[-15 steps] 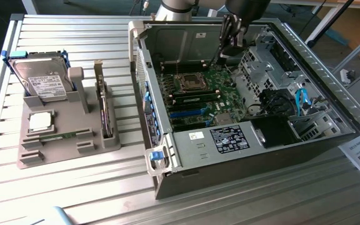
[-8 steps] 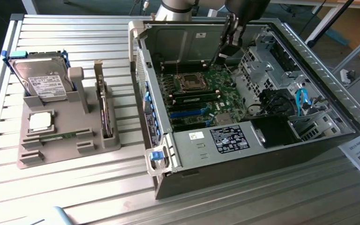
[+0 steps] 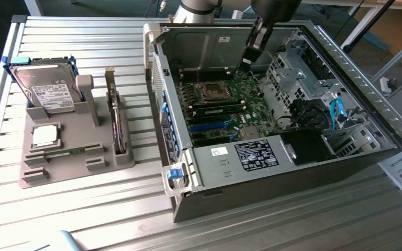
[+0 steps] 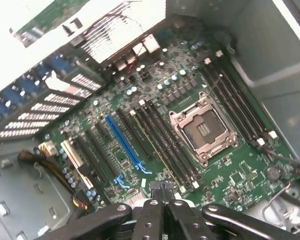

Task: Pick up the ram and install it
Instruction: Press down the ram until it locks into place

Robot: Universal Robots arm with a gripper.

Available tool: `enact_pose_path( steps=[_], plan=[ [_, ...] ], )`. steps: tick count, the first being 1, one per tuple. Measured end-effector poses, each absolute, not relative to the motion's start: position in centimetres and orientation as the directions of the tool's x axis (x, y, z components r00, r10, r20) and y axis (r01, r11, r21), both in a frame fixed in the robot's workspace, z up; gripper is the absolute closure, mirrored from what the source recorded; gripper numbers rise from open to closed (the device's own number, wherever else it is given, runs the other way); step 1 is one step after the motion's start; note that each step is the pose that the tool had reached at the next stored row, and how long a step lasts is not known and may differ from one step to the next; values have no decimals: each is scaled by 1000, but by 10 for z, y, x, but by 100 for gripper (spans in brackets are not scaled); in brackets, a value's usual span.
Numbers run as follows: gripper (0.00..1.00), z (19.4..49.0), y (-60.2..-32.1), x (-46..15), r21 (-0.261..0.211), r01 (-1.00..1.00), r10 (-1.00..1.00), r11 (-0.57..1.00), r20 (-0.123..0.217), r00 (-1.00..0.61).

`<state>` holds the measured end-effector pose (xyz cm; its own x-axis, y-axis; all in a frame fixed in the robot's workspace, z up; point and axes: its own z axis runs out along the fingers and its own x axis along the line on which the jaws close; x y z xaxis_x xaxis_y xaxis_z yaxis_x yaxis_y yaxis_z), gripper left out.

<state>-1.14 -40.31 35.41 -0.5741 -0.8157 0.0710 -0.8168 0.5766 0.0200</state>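
Observation:
My gripper (image 3: 246, 66) hangs inside the open computer case (image 3: 368, 120), near its far wall and above the green motherboard (image 3: 253, 107). In the wrist view its black fingers (image 4: 151, 215) are pressed together with nothing between them, and my gripper (image 4: 162, 194) hovers over the long black memory slots (image 4: 165, 145) beside the empty processor socket (image 4: 202, 127). What looks like the ram (image 3: 65, 152), a thin green stick, lies in the back one of the two stick grooves of the grey holder (image 3: 37, 178) at the exterior view's left, far from the gripper.
The holder also carries an upright hard drive (image 3: 47, 89), a square silver processor chip (image 3: 45, 135) and a tall card (image 3: 119, 128). A blue slot (image 4: 124, 145) and cable bundles (image 4: 65, 185) lie on the motherboard. The case walls and drive cage (image 3: 295, 73) close in around the arm.

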Motion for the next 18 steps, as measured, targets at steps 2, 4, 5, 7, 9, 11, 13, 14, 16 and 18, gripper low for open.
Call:
enact_pose_path(
  steps=[2, 4, 5, 7, 9, 11, 13, 14, 16, 18],
  plan=[
    [90, 354, -403, -11, 20, -793, -792, 609, 71, -606],
    [90, 354, -403, -11, 20, -757, -757, 653, 71, -650],
    [90, 354, -403, -11, 20, -732, -731, 681, 71, -679],
    [90, 354, -403, -11, 20, -675, -674, 738, 71, -735],
    [90, 354, -403, -11, 20, -632, -631, 775, 71, -772],
    [90, 354, -403, -11, 20, -576, -575, 818, 71, -815],
    [90, 354, -403, -11, 20, -537, -537, 844, 71, -841],
    [90, 354, -403, -11, 20, -524, -524, 852, 71, -849],
    [90, 354, -403, -11, 20, -480, -480, 877, 71, -874],
    [90, 354, -403, -11, 20, -443, -443, 897, 71, -894]
  ],
)
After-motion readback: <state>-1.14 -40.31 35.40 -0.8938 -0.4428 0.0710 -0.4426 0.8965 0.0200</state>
